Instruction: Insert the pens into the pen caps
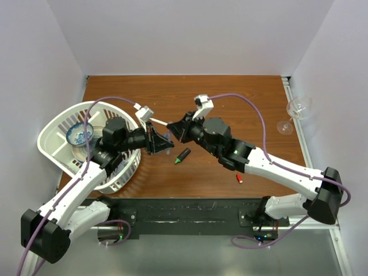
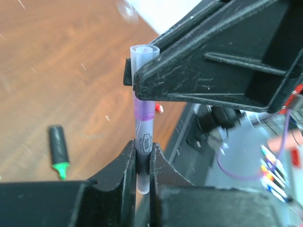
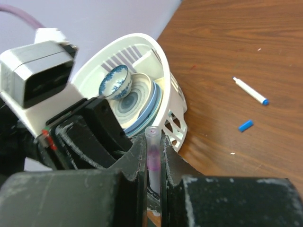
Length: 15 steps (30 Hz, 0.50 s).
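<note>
A thin pen [image 2: 143,120], pale and translucent with a purple band round its barrel, is held in the air above the table [image 1: 230,98] by both arms at once. The left gripper [image 2: 143,151] is clenched on one end of it, its fingers pressed to either side of the barrel with the printed label between them. The right gripper [image 3: 154,146] is clamped on the other part of the same pen, with a short clear end poking out past its jaws. Whether that clear end is a cap cannot be told.

The black marker [image 2: 57,150] lies on the wood just beside the two grippers, its green tip bare. A red cap [image 1: 239,179] lies on the table near the front edge, under the right forearm. A second white pen [image 3: 251,91], blue at one end, lies flat on the wood, and a blue cap [image 3: 245,126] lies near it, apart from it.

At the left of the table stands a white basket [image 3: 161,56] holding a blue-and-white bowl [image 3: 116,81] and stacked plates [image 3: 137,101]. A wine glass [image 1: 296,109] stands upright at the far right edge
</note>
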Each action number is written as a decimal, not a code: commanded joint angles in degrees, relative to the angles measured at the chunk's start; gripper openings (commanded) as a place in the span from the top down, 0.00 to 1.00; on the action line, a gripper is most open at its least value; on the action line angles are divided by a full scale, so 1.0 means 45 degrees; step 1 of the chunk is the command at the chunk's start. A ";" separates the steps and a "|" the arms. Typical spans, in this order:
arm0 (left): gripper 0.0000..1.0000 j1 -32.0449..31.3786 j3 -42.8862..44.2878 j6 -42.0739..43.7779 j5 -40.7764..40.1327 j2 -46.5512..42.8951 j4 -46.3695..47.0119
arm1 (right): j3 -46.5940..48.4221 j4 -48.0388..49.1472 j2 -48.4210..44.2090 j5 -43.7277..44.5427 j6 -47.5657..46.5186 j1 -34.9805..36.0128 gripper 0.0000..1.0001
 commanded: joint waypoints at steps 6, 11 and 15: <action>0.29 0.0277 0.0208 0.1443 -0.2261 -0.2256 -0.0553 | 0.5051 -0.5144 0.1455 -0.2002 -0.1144 -0.1597 1.00; 0.08 0.0296 0.0148 0.2399 -0.2358 -0.3309 -0.2314 | 0.5172 -0.6668 0.1768 -0.2335 -0.2296 -0.3059 1.00; 0.00 0.0257 0.0130 0.3181 -0.3858 -0.3819 -0.2961 | 0.4159 -0.7663 0.2041 -0.2219 -0.2728 -0.4350 1.00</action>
